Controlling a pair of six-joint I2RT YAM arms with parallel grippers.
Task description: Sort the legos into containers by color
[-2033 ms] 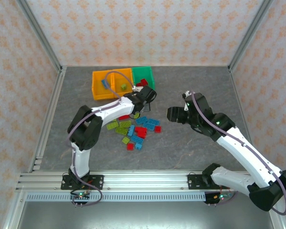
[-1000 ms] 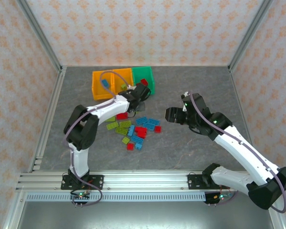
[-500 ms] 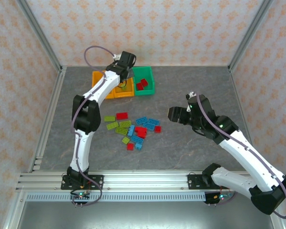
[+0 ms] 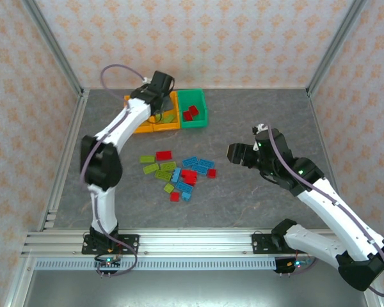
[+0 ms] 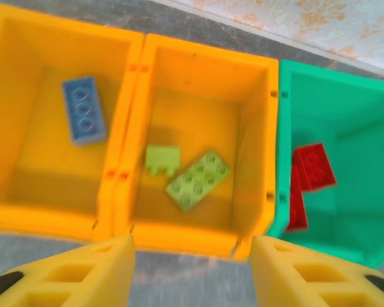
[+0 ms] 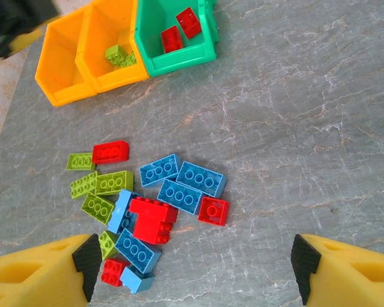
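My left gripper (image 4: 157, 102) hangs open by the near edge of the containers, and nothing sits between its yellow fingers (image 5: 83, 272). The left orange bin (image 5: 6, 115) holds one blue lego (image 5: 83, 110). Two lime legos (image 5: 198, 180) lie in the middle orange bin (image 5: 249, 128). Red legos (image 5: 313, 166) rest in the green bin (image 5: 371, 128). A loose pile of red, blue and lime legos (image 4: 179, 171) (image 6: 153, 204) lies mid-table. My right gripper (image 4: 233, 153) (image 6: 192, 268) hovers open to the right of the pile, holding nothing.
The three bins (image 4: 193, 110) stand in a row near the back wall. Metal frame posts (image 4: 54, 57) border the table on the left and right. Bare grey tabletop (image 6: 294, 128) stretches right of the pile and in front of the bins.
My left arm swung from the pile back to the bins and its jaws opened. A second lime lego now lies in the middle orange bin. The right arm barely moved.
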